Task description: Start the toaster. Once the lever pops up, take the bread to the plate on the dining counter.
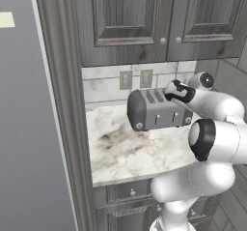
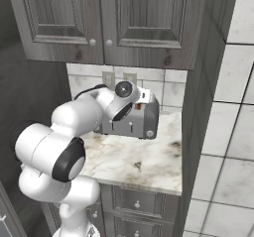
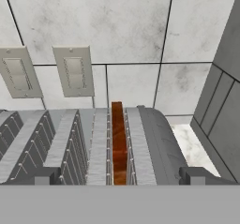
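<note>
Toaster (image 1: 157, 110) sits on marble counter (image 1: 130, 150) — bread (image 3: 118, 141) stands in its slot. Gripper (image 3: 119, 176) above slot, wide open, holding nothing.

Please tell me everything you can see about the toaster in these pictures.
The toaster is a boxy, dark-grey metal appliance with rounded ends and long slots across its top. It stands upright on the veined marble counter, near the tiled wall with its two outlet plates, below the grey cabinets. Small levers and a round knob sit on its long front side. In the hand view, a brown slice of bread stands on edge in the slot nearest the toaster's right end. The hand is just above that end.
</note>
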Motion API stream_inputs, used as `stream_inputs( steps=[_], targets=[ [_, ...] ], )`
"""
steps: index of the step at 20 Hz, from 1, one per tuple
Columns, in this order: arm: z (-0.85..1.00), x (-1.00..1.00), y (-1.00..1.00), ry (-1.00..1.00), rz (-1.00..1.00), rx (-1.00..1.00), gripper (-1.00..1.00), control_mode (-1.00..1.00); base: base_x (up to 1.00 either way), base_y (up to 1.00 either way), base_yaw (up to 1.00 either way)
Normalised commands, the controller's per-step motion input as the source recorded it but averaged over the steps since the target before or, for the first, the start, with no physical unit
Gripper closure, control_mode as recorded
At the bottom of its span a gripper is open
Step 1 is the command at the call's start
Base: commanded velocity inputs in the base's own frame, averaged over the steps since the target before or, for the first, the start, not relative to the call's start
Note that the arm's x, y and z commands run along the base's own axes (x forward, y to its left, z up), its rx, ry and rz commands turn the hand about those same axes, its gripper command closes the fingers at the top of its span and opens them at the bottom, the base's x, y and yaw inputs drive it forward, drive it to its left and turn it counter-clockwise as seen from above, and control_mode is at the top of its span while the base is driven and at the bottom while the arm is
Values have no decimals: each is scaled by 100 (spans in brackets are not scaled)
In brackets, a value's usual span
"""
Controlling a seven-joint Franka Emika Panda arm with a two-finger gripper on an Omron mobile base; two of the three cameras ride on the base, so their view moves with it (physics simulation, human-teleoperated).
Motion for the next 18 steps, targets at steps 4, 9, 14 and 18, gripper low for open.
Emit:
stream_inputs(
  steps=[4,9,14,18],
  targets=[
    [0,6,-2,0,0,0,-100,-100,0,0,0],
    [-8,2,0,0,0,0,-100,-100,0,0,0],
    [-14,1,0,0,1,0,-100,-100,0,0,0],
    [-9,4,0,0,0,0,-100,-100,0,0,0]
  ],
)
